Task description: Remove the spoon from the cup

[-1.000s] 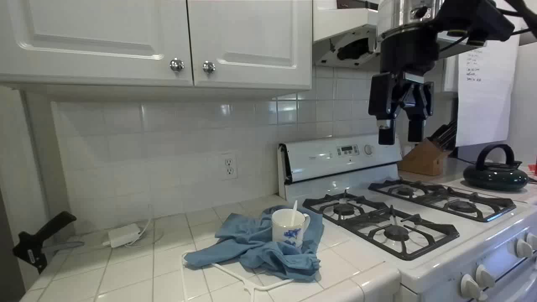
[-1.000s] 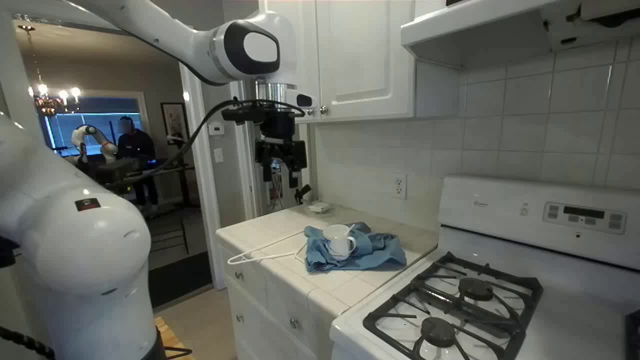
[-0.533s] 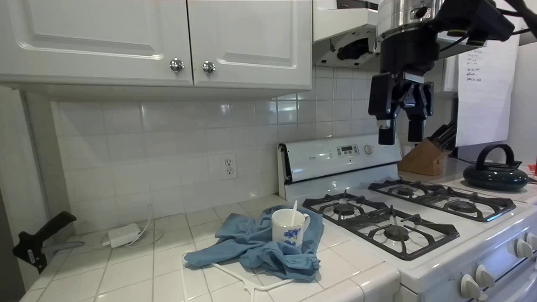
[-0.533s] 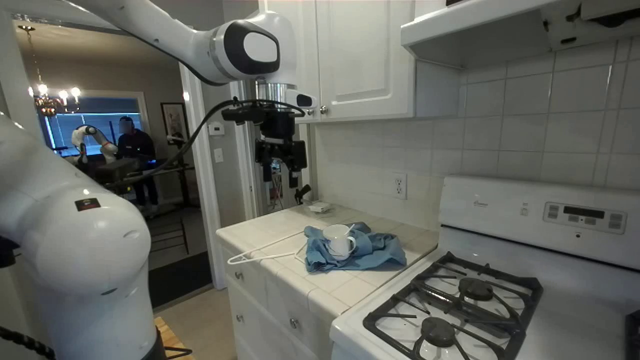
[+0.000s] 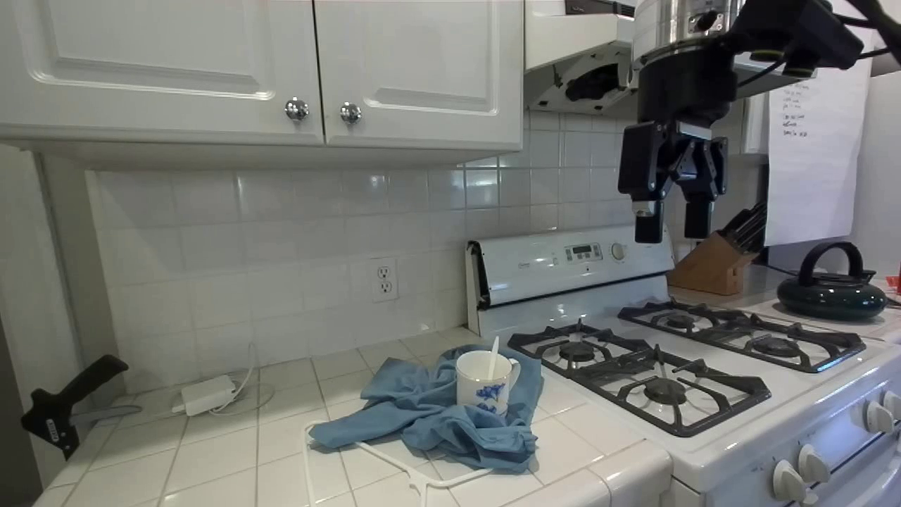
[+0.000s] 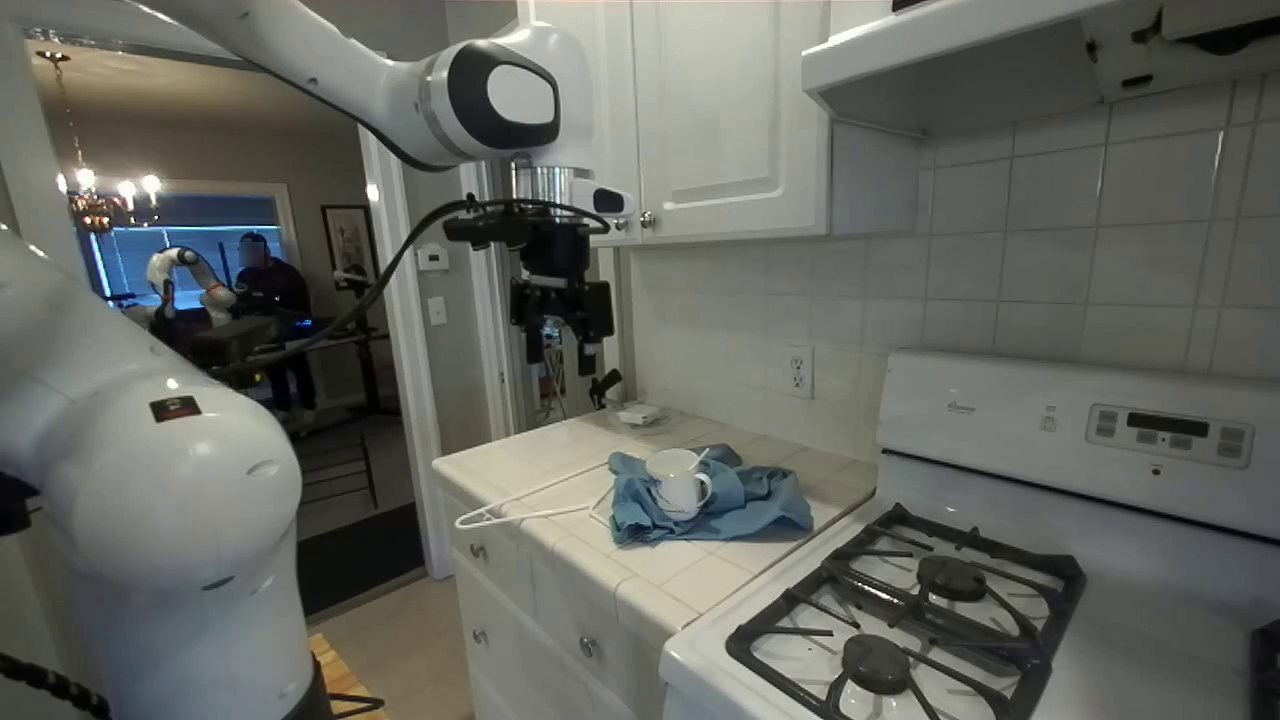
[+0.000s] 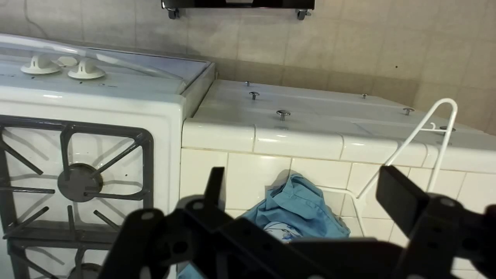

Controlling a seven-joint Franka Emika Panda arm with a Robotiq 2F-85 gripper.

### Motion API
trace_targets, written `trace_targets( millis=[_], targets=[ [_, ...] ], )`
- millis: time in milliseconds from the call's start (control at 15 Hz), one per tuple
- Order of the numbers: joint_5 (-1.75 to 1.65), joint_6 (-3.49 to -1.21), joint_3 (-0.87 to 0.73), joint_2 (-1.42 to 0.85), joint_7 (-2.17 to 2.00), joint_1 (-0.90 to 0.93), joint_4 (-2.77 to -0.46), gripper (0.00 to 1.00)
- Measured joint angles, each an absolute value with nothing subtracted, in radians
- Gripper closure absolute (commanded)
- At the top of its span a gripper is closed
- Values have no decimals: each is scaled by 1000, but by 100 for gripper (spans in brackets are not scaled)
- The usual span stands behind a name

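The white cup with blue flowers stands upright on the crumpled blue cloth. The cup and cloth show in both exterior views. The pale spoon stands in the cup, handle leaning up out of the rim; the spoon's tip also shows in an exterior view. In the wrist view only part of the cup shows, and the spoon is hidden behind the gripper. My gripper is open and empty, high above the counter. It also shows in an exterior view and the wrist view.
A white hanger lies beside the cloth and overhangs the counter's front edge. The stove with black grates adjoins the counter. Upper cabinets hang over the counter. A white adapter and a black clamp are at the far end.
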State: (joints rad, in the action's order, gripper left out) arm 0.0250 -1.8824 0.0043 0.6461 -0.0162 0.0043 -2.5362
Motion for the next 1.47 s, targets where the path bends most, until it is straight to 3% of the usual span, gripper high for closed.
trace_targets(
  millis=[333,933,1467],
  targets=[
    [-7,-1958,-1,622,-14,-20,-2540,0],
    [14,-2364,-132,466,172,-24,-2565,0],
    [429,-2602,-317,318,537,153,-2539,0]
  ],
)
